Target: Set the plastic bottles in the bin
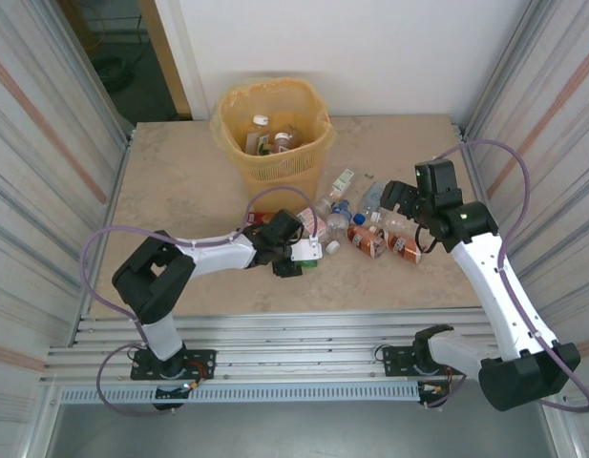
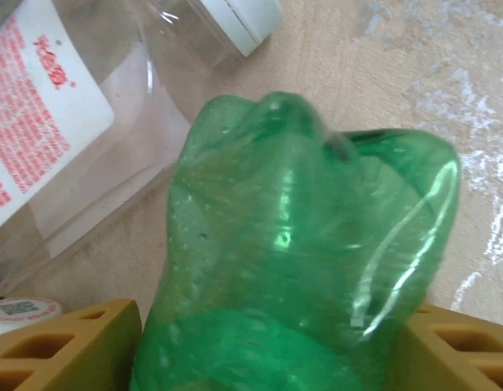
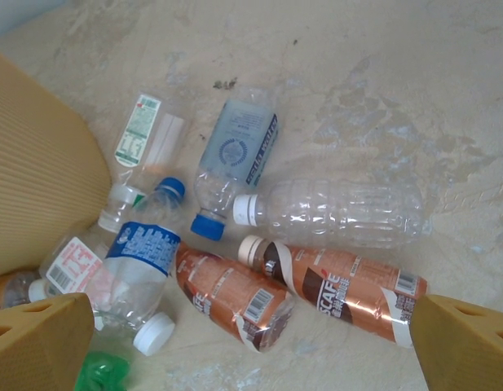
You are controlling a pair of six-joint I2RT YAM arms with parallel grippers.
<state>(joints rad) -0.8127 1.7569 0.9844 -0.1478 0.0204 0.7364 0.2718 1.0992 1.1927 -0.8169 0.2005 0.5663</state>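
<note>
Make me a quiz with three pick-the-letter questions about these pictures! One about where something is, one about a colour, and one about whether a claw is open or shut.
1. Where does the bin stand on the table?
A. at the far edge
B. between the two arm bases
C. at the near right corner

2. What colour is the bottle between the left claw's fingers?
A. brown
B. green
C. blue

3. How is the right claw?
A. shut on a cap
B. shut on a brown bottle
C. open, holding nothing

Answers:
1 A: the top view shows it at the far edge, away from the arms.
2 B: the left wrist view shows see-through green plastic between the two yellow fingers.
3 C: in the right wrist view its fingers stand wide apart with nothing gripped.
</note>
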